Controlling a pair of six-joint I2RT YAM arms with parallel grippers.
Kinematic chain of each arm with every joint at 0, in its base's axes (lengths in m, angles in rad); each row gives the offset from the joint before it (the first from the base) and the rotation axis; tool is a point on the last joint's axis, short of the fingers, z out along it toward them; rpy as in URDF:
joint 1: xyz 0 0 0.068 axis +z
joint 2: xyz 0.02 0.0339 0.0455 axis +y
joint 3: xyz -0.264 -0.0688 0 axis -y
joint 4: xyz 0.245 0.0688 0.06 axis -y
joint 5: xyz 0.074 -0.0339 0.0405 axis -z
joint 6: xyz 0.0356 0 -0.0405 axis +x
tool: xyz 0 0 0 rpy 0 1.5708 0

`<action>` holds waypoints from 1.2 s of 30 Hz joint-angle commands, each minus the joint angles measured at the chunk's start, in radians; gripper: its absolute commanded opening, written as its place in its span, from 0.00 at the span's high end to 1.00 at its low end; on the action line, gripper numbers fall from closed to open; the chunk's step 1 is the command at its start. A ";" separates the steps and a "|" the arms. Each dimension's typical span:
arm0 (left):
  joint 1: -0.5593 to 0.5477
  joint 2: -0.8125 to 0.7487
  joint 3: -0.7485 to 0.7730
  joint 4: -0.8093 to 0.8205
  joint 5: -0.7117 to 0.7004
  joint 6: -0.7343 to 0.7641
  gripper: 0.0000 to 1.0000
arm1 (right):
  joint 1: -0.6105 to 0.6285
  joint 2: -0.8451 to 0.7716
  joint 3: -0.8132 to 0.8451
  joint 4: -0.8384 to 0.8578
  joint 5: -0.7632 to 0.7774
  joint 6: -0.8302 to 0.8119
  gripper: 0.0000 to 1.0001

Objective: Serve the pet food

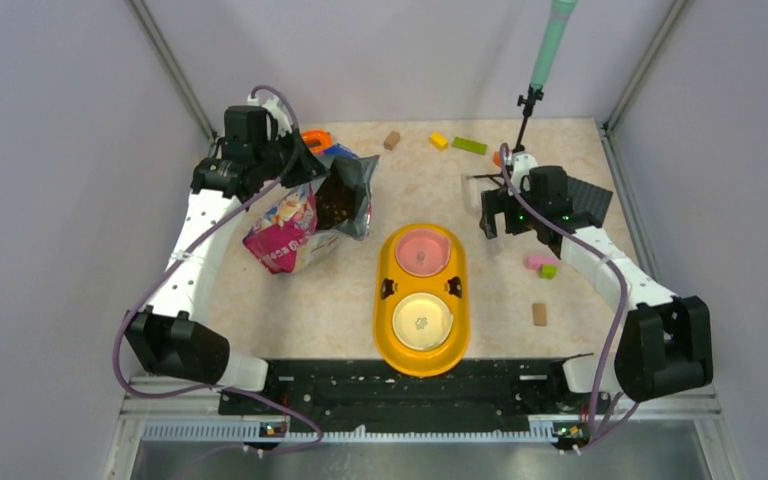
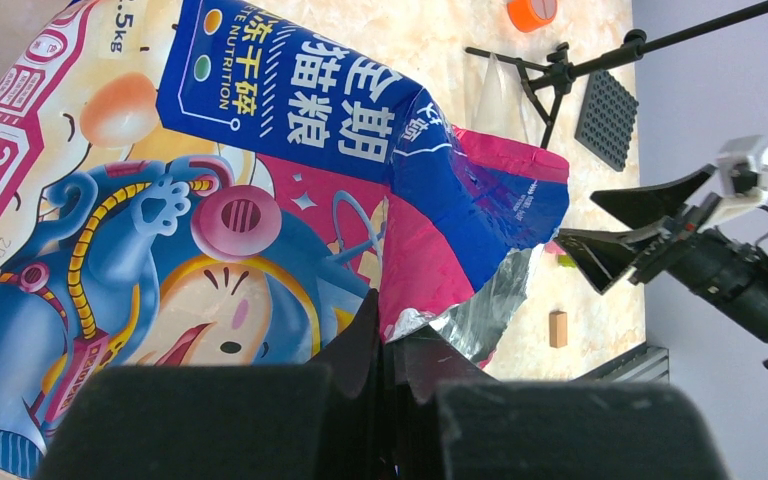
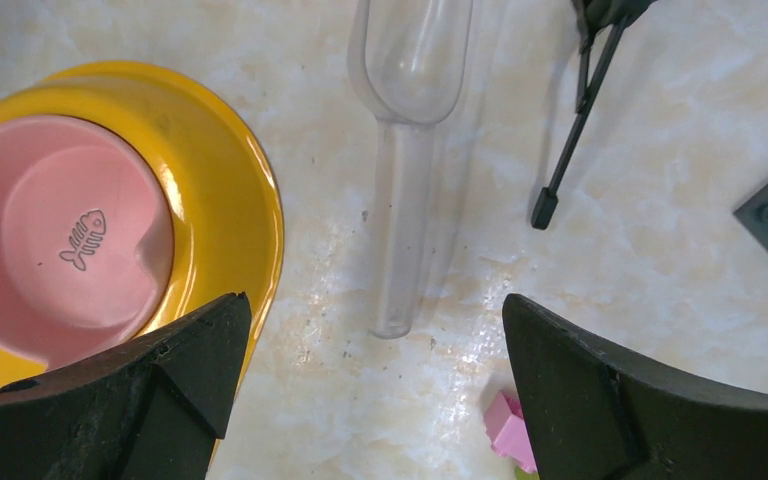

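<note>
The magenta-and-blue cat food bag [image 1: 290, 228] lies tilted at the back left, its torn mouth facing right. Dark pet food [image 1: 336, 207] shows inside the mouth. My left gripper [image 1: 301, 166] is shut on the bag's upper edge; in the left wrist view its fingertips [image 2: 400, 345] pinch the pink and foil rim of the bag [image 2: 260, 200]. My right gripper [image 1: 495, 216] hovers open right of the yellow feeder [image 1: 385, 300]. Between its jaws [image 3: 375, 330] lies the handle end of a clear plastic scoop [image 3: 405, 70], untouched. The pink bowl [image 3: 60, 240] and cream bowl [image 1: 423, 318] hold no food.
Loose toy bricks lie around: tan [image 1: 392, 140], yellow [image 1: 439, 141] and green [image 1: 468, 146] at the back, pink and green [image 1: 542, 264] and tan [image 1: 539, 314] on the right. A dark baseplate [image 1: 590, 203] and a tripod stand [image 1: 528, 115] sit behind the right gripper.
</note>
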 commanded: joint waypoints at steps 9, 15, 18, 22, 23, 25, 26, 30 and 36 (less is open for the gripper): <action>-0.022 -0.051 -0.022 0.106 0.002 -0.013 1.00 | 0.022 -0.250 -0.091 0.093 0.082 0.010 0.01; -0.023 -0.057 -0.026 0.101 -0.007 -0.001 1.00 | 0.023 -0.285 -0.219 0.197 -0.040 -0.016 0.02; -0.022 -0.054 -0.026 0.101 -0.005 0.001 1.00 | 0.039 -0.359 -0.381 0.412 -0.044 -0.020 0.04; -0.022 -0.057 -0.038 0.105 0.006 0.006 1.00 | 0.063 -0.376 -0.511 0.592 0.011 -0.008 0.07; -0.022 -0.062 -0.050 0.112 0.004 0.009 1.00 | 0.063 -0.354 -0.507 0.593 0.017 0.004 0.09; -0.022 -0.074 -0.087 0.136 0.003 0.012 1.00 | 0.064 -0.290 -0.480 0.576 0.036 0.024 0.11; -0.023 -0.079 -0.102 0.147 0.005 0.012 1.00 | 0.066 -0.255 -0.467 0.572 0.042 0.027 0.11; -0.023 -0.090 -0.142 0.181 0.010 0.016 1.00 | 0.083 -0.151 -0.426 0.619 0.105 0.056 0.12; -0.023 -0.098 -0.156 0.200 0.008 0.027 1.00 | 0.083 0.045 -0.275 0.550 0.132 0.190 0.12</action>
